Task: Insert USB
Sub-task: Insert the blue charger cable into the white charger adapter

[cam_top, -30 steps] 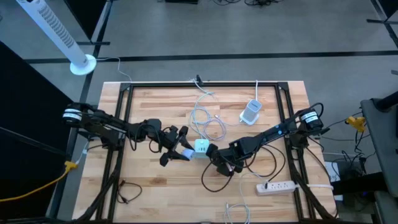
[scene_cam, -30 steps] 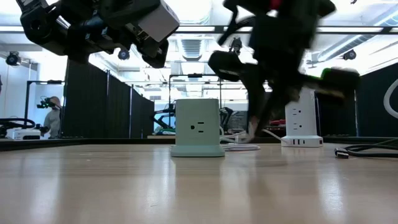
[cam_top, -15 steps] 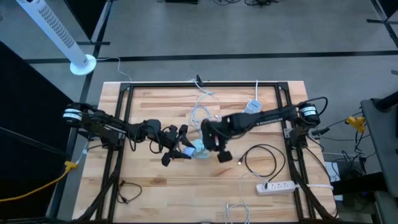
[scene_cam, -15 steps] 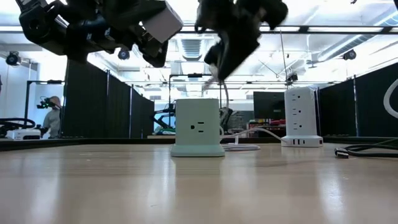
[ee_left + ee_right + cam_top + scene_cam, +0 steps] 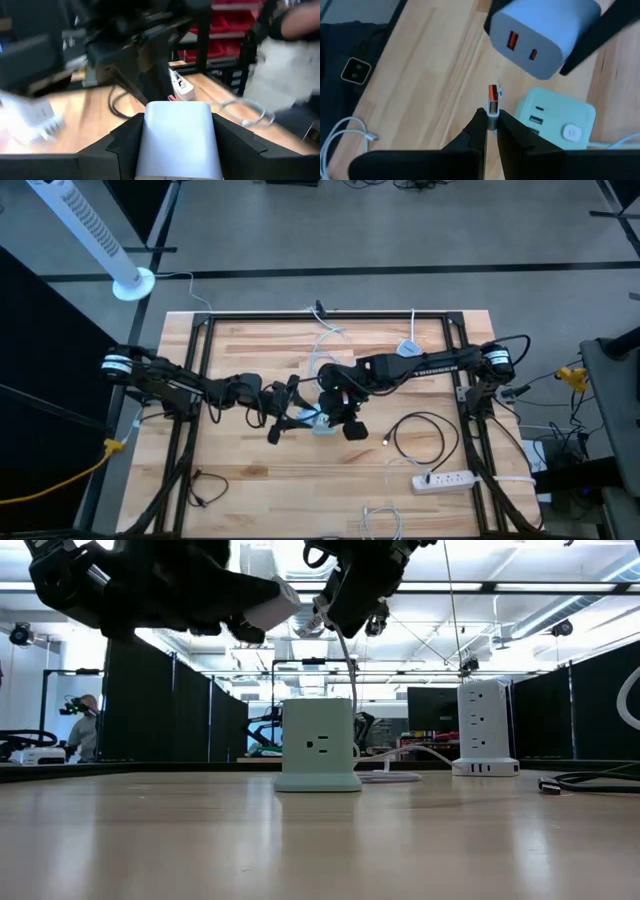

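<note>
A white USB charger block (image 5: 545, 27) with an orange port (image 5: 512, 40) hangs in my left gripper (image 5: 177, 131) above the table's middle. My right gripper (image 5: 491, 122) is shut on a silver USB plug (image 5: 492, 105) with an orange tongue. The plug points at the block's port face from a short gap. Below them a mint power cube (image 5: 318, 745) stands on its base on the table. In the high view both grippers meet over the cube (image 5: 322, 423). My left gripper pinches the charger block between its two fingers (image 5: 125, 142) on two opposite side faces (image 5: 150, 150). The block is lifted clear of the table, with its port face toward the right gripper. My right gripper pinches the USB plug's rear end (image 5: 492, 114) between its fingertips, the fingers lying along the plug. The plug is lifted clear, and its white cable (image 5: 352, 660) hangs slack behind the cube.
A white tower power strip (image 5: 485, 730) stands toward the far right. A coil of white cable (image 5: 330, 370) lies beyond the cube, a black cable loop (image 5: 420, 435) to its right, and a flat power strip (image 5: 445, 478) near the front right corner. A person (image 5: 85, 725) is in the room behind.
My right gripper has swung up from the table right of the cube, toward the left and far side, and now hovers above the cube facing the charger block. The white cable has come with it. My left gripper has edged toward the right gripper.
</note>
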`<action>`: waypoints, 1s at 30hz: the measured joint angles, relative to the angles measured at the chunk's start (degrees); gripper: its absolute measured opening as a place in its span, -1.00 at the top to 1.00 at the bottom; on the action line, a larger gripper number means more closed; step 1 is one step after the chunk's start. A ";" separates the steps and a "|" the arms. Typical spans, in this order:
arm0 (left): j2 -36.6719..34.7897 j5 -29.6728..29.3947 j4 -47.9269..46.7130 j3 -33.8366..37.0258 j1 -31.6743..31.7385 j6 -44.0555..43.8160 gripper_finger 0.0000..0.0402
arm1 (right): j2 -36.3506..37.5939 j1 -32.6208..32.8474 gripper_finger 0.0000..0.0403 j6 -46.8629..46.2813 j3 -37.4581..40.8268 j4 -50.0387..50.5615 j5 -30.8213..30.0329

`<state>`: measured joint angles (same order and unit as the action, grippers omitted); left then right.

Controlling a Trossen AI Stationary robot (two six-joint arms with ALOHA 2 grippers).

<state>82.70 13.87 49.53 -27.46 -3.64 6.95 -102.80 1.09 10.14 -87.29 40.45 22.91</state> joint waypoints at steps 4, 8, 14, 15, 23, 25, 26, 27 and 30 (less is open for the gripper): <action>-0.02 0.26 1.56 0.00 -1.67 20.27 0.03 | 0.00 -0.01 0.93 1.90 0.00 -0.46 -0.45; -0.02 0.15 0.88 -0.02 -2.48 41.62 0.03 | 0.00 -0.01 0.93 2.79 0.01 -0.53 -0.45; -0.02 -2.65 1.02 -0.01 -2.58 54.68 0.03 | 0.00 -0.02 0.93 -4.81 0.02 -0.99 -0.03; -0.02 -4.36 1.04 -0.02 -2.58 56.01 0.03 | -0.02 -0.05 0.93 -7.06 0.02 -0.99 0.06; -0.02 -10.00 1.22 -0.81 -2.65 65.83 0.03 | -2.05 -2.07 0.93 -21.05 0.02 -5.35 21.71; -0.07 -10.01 1.54 -1.61 -2.97 68.72 0.03 | -2.79 -2.53 0.93 -23.97 0.02 -6.16 27.25; -0.07 -10.06 1.52 -1.92 -3.27 70.41 0.03 | -3.18 -2.78 0.93 -25.38 0.02 -6.90 30.38; -0.07 -10.15 1.41 -2.23 -3.63 72.28 0.03 | -3.57 -3.03 0.93 -26.69 0.02 -7.21 33.15; -0.07 -10.08 1.06 -3.35 -5.34 77.80 0.03 | -5.07 -3.83 0.93 -30.90 0.02 -8.41 37.88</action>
<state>82.63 3.79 50.59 -30.81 -8.98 84.75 -107.88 -2.74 -20.76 -87.26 32.04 60.80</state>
